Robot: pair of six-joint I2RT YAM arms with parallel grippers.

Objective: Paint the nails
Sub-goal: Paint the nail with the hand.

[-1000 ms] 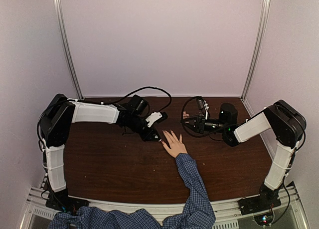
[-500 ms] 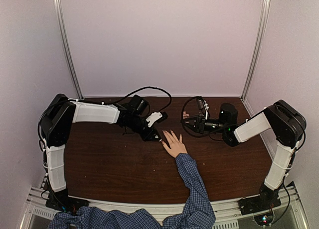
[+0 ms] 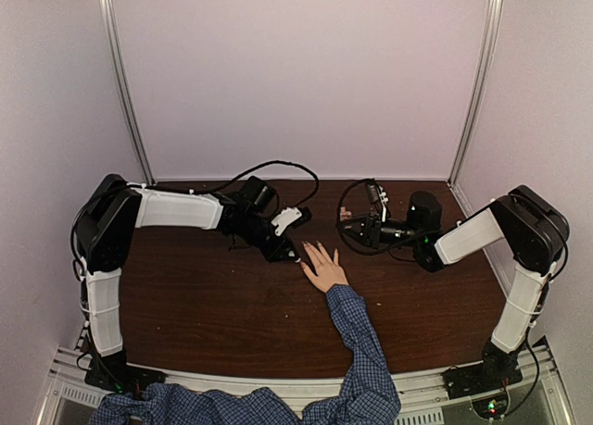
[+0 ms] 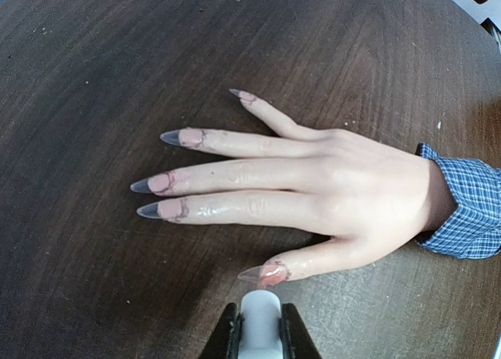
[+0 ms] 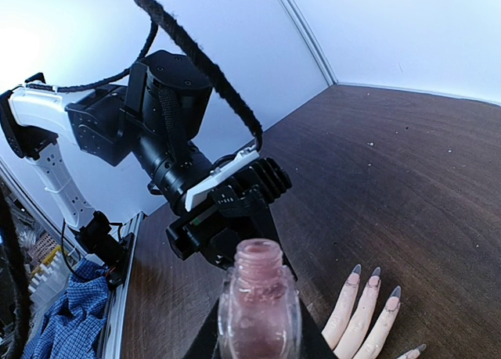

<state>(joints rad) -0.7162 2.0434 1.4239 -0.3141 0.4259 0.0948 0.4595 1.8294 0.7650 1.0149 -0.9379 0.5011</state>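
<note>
Pale lilac walls close in a dark wooden surface [image 3: 204, 305], and on it a hand [image 3: 324, 269] lies palm down near the middle, fingers spread and pointing away from the blue checked sleeve [image 3: 357, 337]. The nails [image 4: 162, 208] are long and pointed, grey at the tips, with uneven pinkish patches near their bases.

The left end effector [image 3: 289, 252] hangs just beside the thumb side of the hand, its fingers clamped tight on a white cap [image 4: 260, 316]. In the left wrist view that cap sits right next to the thumb nail [image 4: 270, 274], which looks pinker than the rest. The brush below the cap is hidden, so whether it touches the nail cannot be told.

The right end effector [image 3: 357, 226] waits apart from the hand, on the far right side of it, pinched firmly around a small open bottle [image 5: 258, 304] of pinkish polish, held upright with its mouth clear.

By my reading, the painting step itself is in hand, with the thumb as the nail being worked. The next move calls for a short, light stroke along that nail from base to tip, keeping the bristles off the skin. If the brush runs dry, it would need carrying across to the bottle, which must stay level and steady for a clean dip. The other four nails look patchy and probably want another pass.
</note>
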